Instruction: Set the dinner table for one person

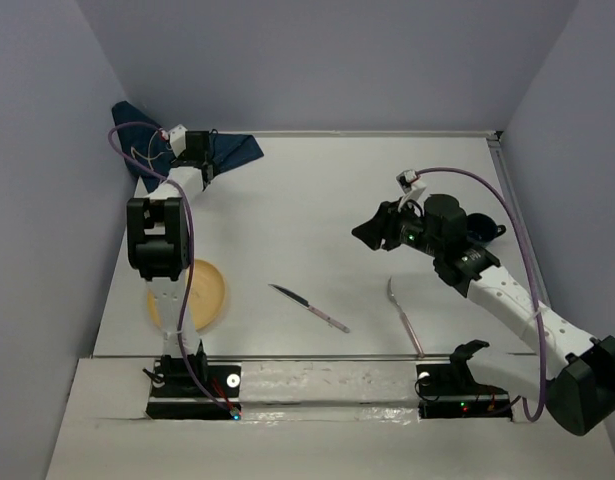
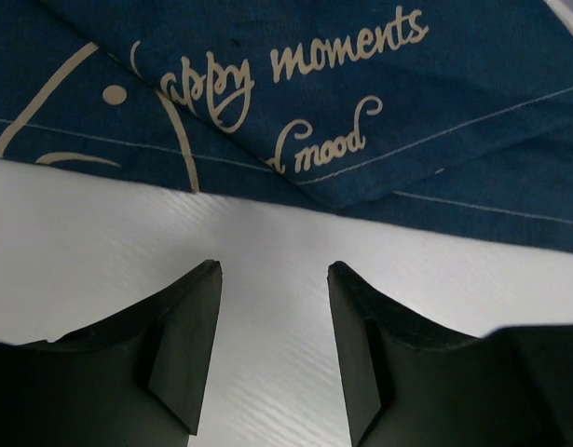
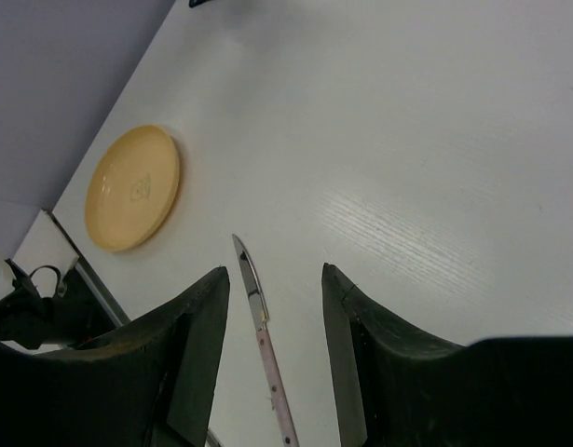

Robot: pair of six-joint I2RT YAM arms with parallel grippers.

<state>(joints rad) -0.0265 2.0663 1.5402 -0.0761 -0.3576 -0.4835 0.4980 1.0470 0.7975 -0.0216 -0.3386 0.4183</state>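
The dinner table (image 1: 317, 200) is a wide white top. At its far left corner lies a dark blue placemat (image 1: 237, 150) with cream lettering (image 2: 342, 56). My left gripper (image 1: 209, 168) (image 2: 275, 270) hovers just short of the cloth's near edge, open, with only bare table between its fingers. A yellow plate (image 1: 205, 292) (image 3: 132, 186) sits at the near left. A pink-handled knife (image 1: 309, 307) (image 3: 264, 326) and a fork (image 1: 405, 315) lie near the front. My right gripper (image 1: 367, 232) (image 3: 275, 272) hangs open well above the table, the knife showing far below through its gap.
A dark blue cup (image 1: 484, 228) stands at the right, partly hidden behind my right arm. A metal rail (image 1: 515, 205) runs along the table's right edge. Grey walls close in the left, back and right sides.
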